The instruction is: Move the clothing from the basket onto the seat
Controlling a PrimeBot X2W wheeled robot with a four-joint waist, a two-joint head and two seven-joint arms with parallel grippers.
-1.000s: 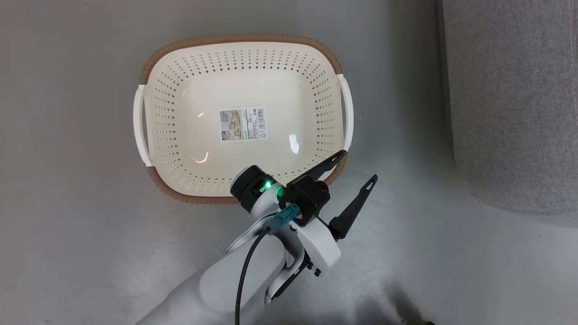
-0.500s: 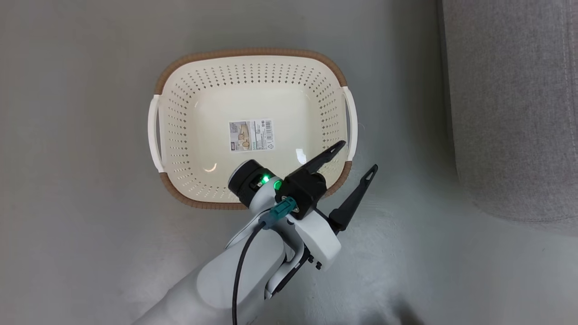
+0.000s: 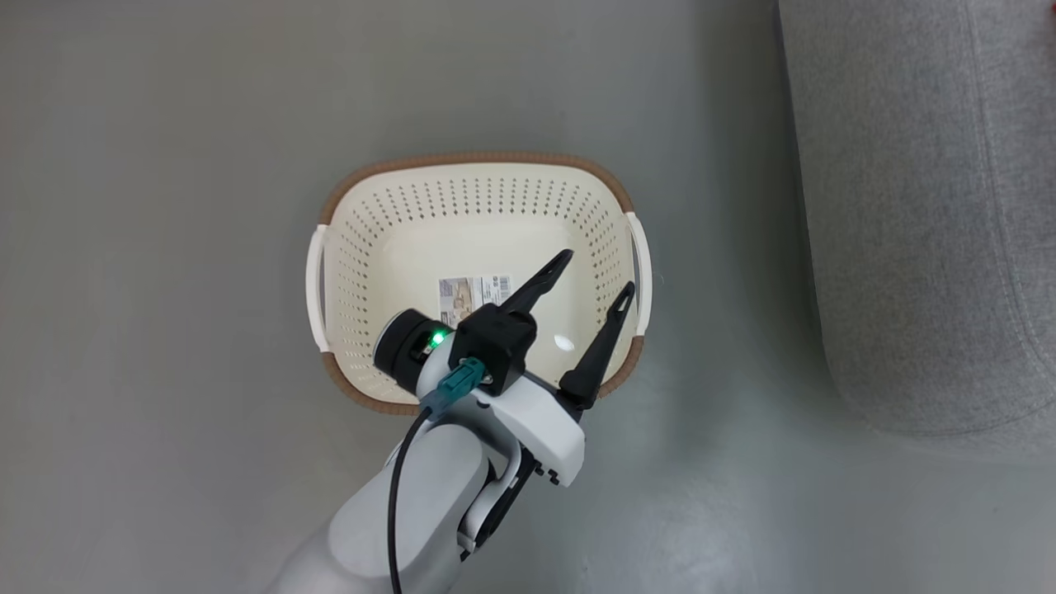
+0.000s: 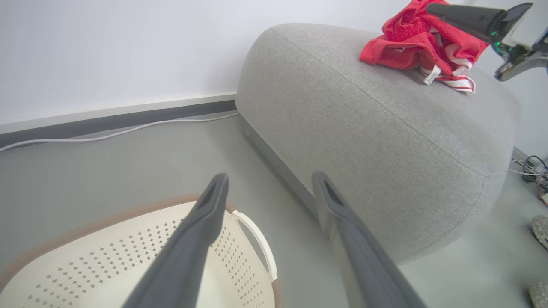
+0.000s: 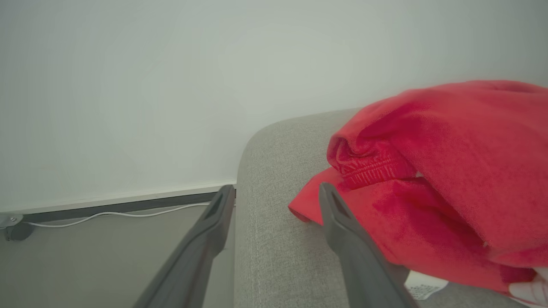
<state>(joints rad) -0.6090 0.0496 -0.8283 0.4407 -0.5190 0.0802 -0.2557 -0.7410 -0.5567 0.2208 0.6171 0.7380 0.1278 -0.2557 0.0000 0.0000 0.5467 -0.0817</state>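
The cream perforated basket (image 3: 371,239) stands on the grey floor with nothing but a sticker (image 3: 474,295) on its bottom. My left gripper (image 3: 596,272) hangs open over the basket's right half, holding nothing; from its wrist the fingers (image 4: 269,176) point toward the seat (image 4: 364,119). The red clothing (image 4: 411,42) lies bunched on top of the seat. My right gripper (image 5: 276,187) is open just above the seat (image 5: 274,239), its right finger beside the clothing (image 5: 449,162), with nothing between the fingers. One of its dark fingers (image 4: 462,18) reaches over the pile.
The seat's rounded edge (image 3: 916,206) runs down the right of the head view, a strip of floor apart from the basket. A white cable (image 4: 128,130) lies along the dark baseboard. Loose wires (image 4: 533,167) and a shoe (image 4: 540,229) lie past the seat.
The head camera has shifted, so the basket sits lower and smaller in view. My left gripper, still open, has come from the basket's right rim to over its inside.
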